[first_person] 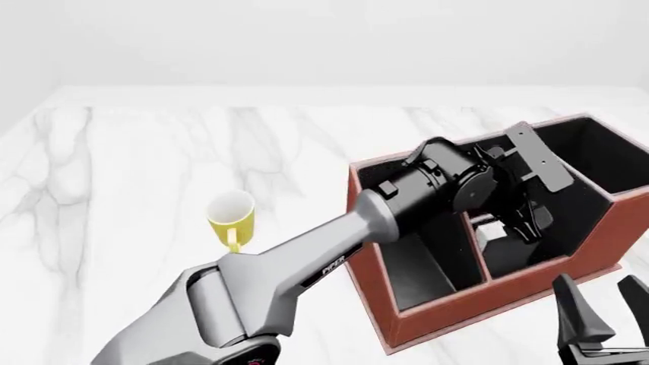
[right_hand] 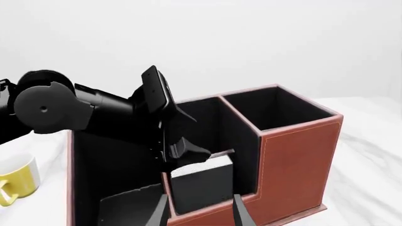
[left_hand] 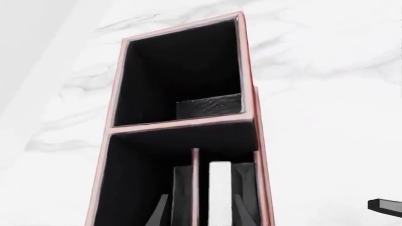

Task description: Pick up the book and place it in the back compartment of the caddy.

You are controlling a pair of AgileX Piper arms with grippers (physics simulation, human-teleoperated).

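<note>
The reddish-brown caddy (first_person: 426,319) stands at the right of the table; it also shows in the left wrist view (left_hand: 182,124) and the right wrist view (right_hand: 295,160). The black book (right_hand: 201,183) with white page edges (left_hand: 220,188) stands upright in a small middle compartment, next to the large end compartment. It is mostly hidden by my left arm in the front view (first_person: 494,232). My left gripper (first_person: 517,220) reaches down into that compartment, its fingers spread on either side of the book's top. My right gripper (first_person: 596,293) is open and empty, just in front of the caddy.
A yellow mug (first_person: 231,217) stands on the white marble table (first_person: 152,152) left of the caddy; it also shows in the right wrist view (right_hand: 16,181). My left arm (first_person: 304,258) lies across the caddy's long left compartment.
</note>
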